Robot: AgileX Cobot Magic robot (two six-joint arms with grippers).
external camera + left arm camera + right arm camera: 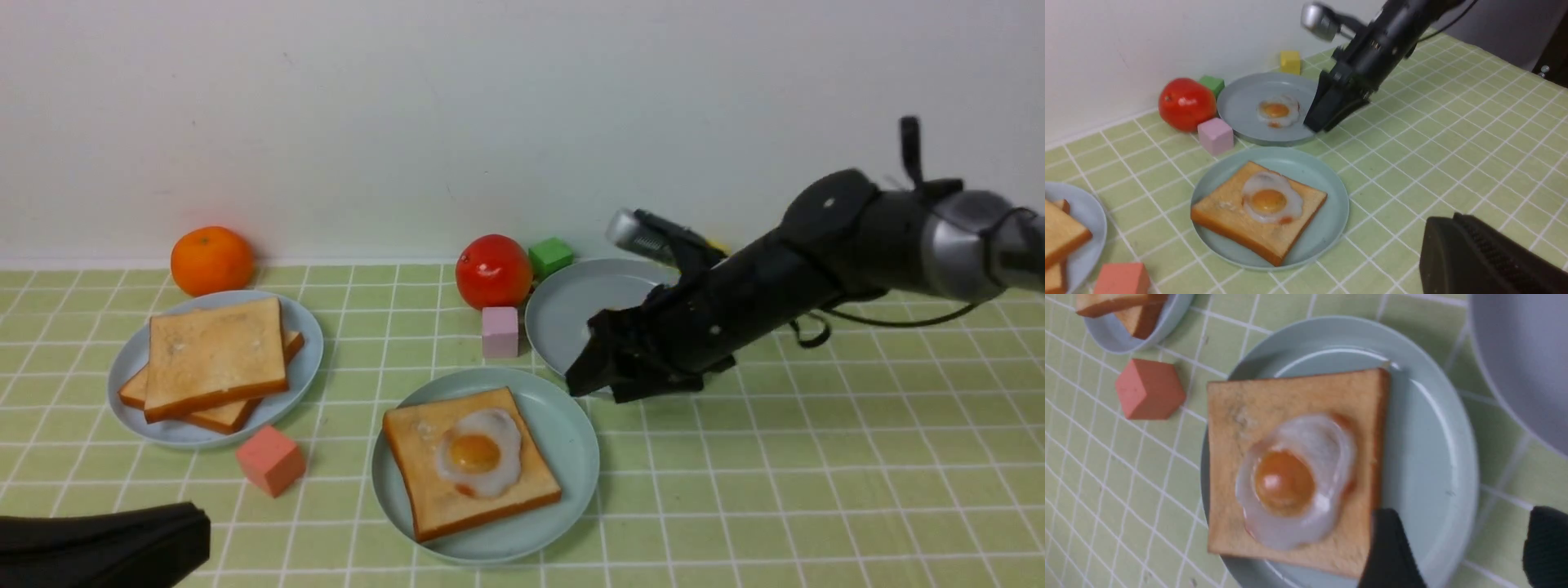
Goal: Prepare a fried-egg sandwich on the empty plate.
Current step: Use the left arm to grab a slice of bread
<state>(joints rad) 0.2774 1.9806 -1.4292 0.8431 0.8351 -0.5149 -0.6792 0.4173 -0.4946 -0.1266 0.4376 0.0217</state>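
Plainly, green gridded tablecloth point(816, 490) under the plate point(571, 441) meets a white wall point(490, 122).

Head on, the right arm's jaws cover the near side of the grey-blue plate point(563, 310) behind them. The second egg point(1277, 111) lying on it is all but hidden there, and only the left wrist camera shows it, just beside those jaws. The yellow block point(1290, 61) beyond them is a mere sliver past the arm. Of the left arm's jaws only a dark housing point(98, 543) shows, cut by the corner. From the right wrist, both fingers point(1392, 551) run off the edge, the picture is soft, and the toast plate point(1110, 343) far from the jaws is clipped.
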